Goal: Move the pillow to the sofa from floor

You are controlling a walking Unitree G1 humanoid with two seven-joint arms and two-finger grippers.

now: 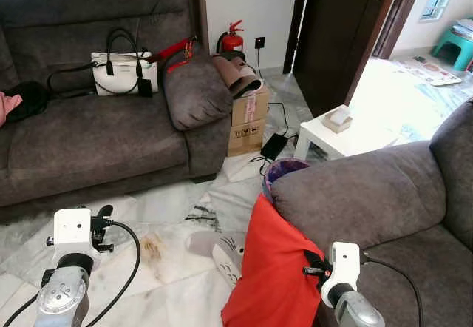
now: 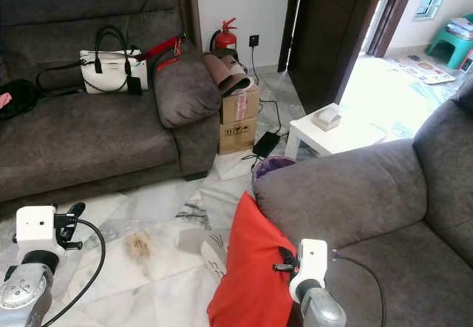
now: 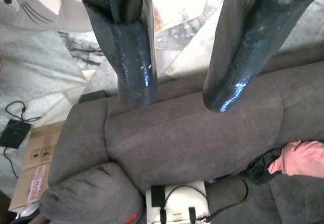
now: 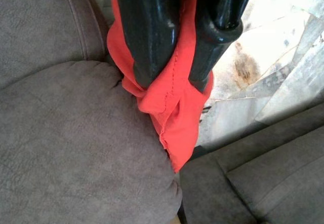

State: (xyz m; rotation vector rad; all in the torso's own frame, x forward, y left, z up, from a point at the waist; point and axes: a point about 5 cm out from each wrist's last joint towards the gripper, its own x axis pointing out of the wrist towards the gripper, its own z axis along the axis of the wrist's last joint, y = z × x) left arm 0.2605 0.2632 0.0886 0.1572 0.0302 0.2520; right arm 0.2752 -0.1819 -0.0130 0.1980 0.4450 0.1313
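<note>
At near right, the right gripper pinches only a corner of the red pillow; fabric may slip before clearing the sofa armrest. The left gripper hangs with fingers apart.

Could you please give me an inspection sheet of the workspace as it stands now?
Surface: marble floor, stained patch near the left arm.
Job's things: red pillow pinched at a corner, leaning against the near sofa armrest.
Clutter: white handbag on the far sofa; cardboard boxes; cat-face slipper.
Grippers: right gripper shut on the pillow; left gripper open, holding nothing.
Cables: black adapter and cord on the floor.
Surroundings: fire extinguisher, white side table, open doorway.
</note>
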